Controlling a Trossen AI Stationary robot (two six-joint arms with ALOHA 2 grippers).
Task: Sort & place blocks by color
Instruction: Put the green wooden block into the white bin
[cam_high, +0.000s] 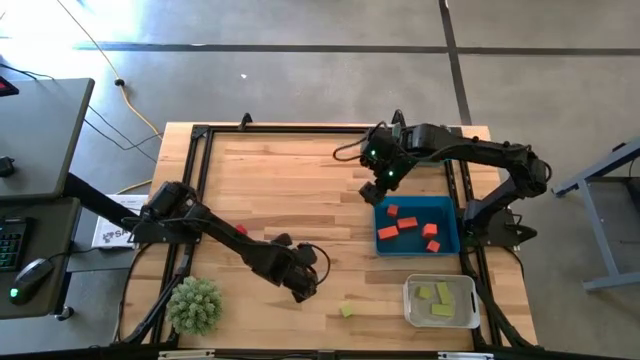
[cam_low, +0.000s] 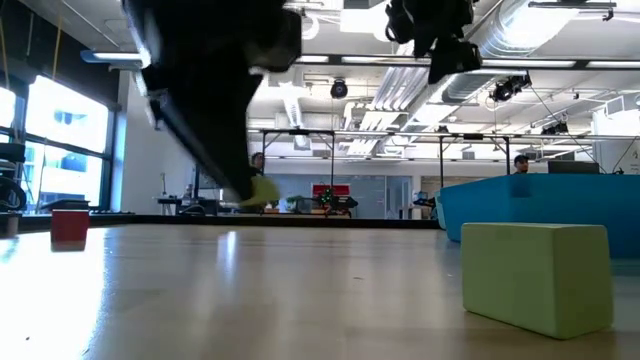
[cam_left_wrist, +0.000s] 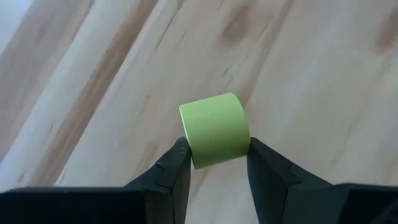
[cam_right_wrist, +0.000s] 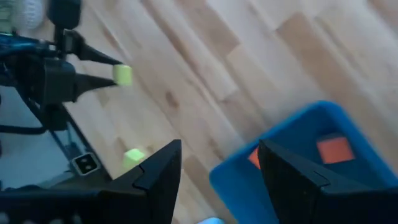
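Left pincer (cam_left_wrist: 214, 165) clamped on a yellow-green block (cam_left_wrist: 214, 129) – another block (cam_high: 346, 310) loose on the table; right pincer (cam_right_wrist: 217, 168) open over the blue bin (cam_right_wrist: 298, 155).

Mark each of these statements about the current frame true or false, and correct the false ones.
1. The left gripper holds a yellow-green cylindrical block between its fingers. True.
2. The blue plastic bin holds yellow-green blocks. False: it holds orange-red blocks; the yellow-green ones lie in the clear plastic bin.
3. A loose yellow-green block lies on the wooden table left of the clear bin. True.
4. The right gripper is shut on an orange block. False: it is open and empty, above the blue bin's edge.
5. The spiky green plant ball sits inside the clear bin. False: it sits on the table's front left corner.
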